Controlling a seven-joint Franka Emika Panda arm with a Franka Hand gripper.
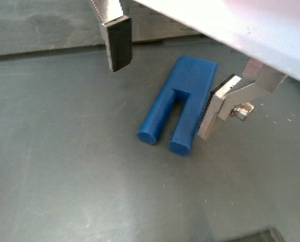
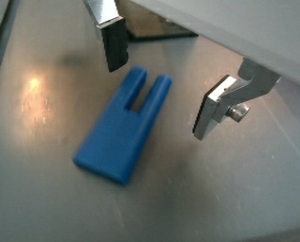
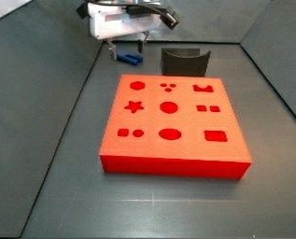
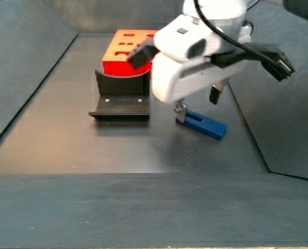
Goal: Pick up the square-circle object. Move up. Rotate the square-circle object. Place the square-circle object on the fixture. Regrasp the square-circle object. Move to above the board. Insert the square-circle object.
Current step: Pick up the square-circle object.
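The square-circle object (image 1: 178,102) is a small blue two-legged peg lying flat on the grey floor, also seen in the wrist view (image 2: 123,136) and both side views (image 3: 132,58) (image 4: 203,124). My gripper (image 1: 165,80) hangs open just above it, one dark-padded finger (image 1: 116,45) on one side and the silver finger (image 1: 223,106) close beside the peg's other edge. Nothing is held. The dark fixture (image 3: 184,63) (image 4: 119,98) stands near the red board (image 3: 173,124) (image 4: 123,47).
Grey walls enclose the floor. The board with its shaped cut-outs fills the middle of the floor in a side view. The arm's white body (image 4: 195,47) hangs over the peg.
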